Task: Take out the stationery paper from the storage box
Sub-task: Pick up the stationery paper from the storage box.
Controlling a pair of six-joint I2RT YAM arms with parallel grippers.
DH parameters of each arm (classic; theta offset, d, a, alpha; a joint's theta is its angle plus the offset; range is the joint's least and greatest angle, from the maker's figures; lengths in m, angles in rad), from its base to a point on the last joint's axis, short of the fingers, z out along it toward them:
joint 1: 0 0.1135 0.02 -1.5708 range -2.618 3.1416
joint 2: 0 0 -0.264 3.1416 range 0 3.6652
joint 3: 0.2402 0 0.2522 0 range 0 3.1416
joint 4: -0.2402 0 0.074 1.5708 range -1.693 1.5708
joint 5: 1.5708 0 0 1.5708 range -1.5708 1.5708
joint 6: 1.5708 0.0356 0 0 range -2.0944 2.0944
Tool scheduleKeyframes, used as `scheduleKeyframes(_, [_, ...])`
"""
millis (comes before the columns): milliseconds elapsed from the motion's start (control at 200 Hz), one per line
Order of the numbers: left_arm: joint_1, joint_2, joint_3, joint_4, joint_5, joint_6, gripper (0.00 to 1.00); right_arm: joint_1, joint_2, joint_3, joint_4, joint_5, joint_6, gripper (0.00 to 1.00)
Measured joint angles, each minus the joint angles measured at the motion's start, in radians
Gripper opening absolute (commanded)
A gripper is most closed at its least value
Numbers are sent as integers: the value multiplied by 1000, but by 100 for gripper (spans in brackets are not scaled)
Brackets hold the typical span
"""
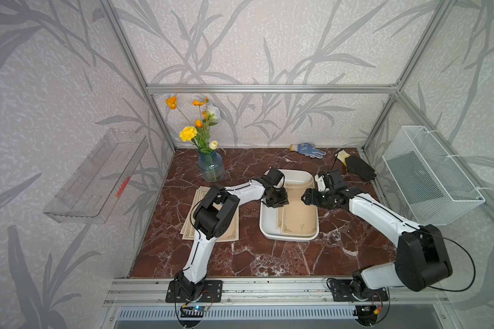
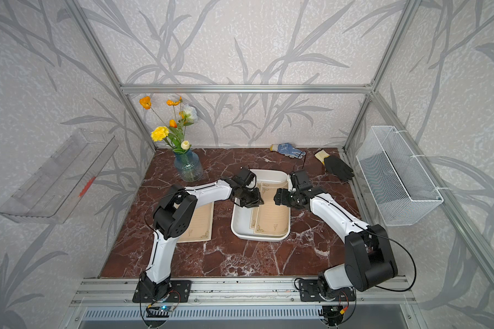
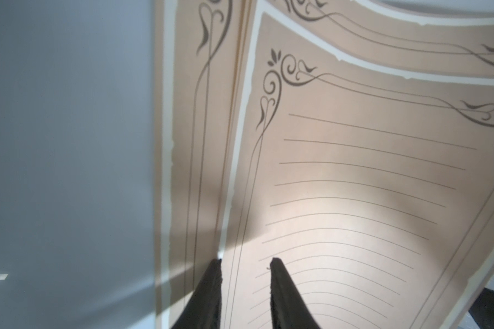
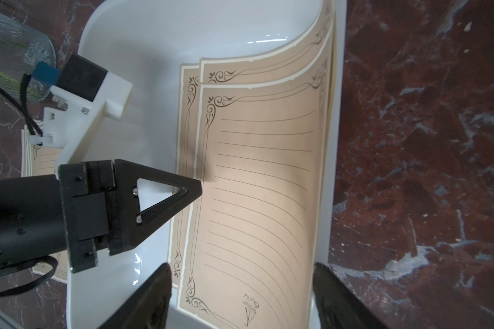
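Note:
The white storage box [image 1: 290, 237] [image 2: 257, 237] stands mid-table and holds a few tan sheets of stationery paper [image 1: 298, 216] [image 2: 271, 219], fanned out with their far ends curled up against the box's right wall. My left gripper [image 1: 281, 202] [image 2: 257, 202] [image 3: 246, 260] is low inside the box, its jaws a narrow gap apart at the top sheet's [image 3: 354, 185] left edge, pinching nothing. My right gripper [image 1: 304, 198] [image 2: 275, 198] [image 4: 244, 273] hangs wide open over the sheets' [image 4: 263, 185] right part.
More sheets [image 1: 231, 230] [image 2: 200, 225] lie stacked on the table left of the box, partly under the left arm. A blue vase [image 1: 210, 168] of flowers stands at the back left, and two gloves [image 1: 308, 149] [image 1: 360, 168] at the back right. A wire basket [image 1: 431, 176] hangs on the right wall and a clear shelf [image 1: 97, 176] on the left wall.

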Motion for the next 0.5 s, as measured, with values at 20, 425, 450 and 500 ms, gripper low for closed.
scheduleKeyframes(20, [0,0,0,0,0,0,30,2,0,0,0,0,0,77])
scheduleKeyframes(425, [0,0,0,0,0,0,30,23,0,2,-6,12,1,84])
scheduleKeyframes(450, [0,0,0,0,1,0,30,23,0,3,-10,13,1,84])
scheduleKeyframes(500, [0,0,0,0,1,0,30,24,0,8,-17,16,0,85])
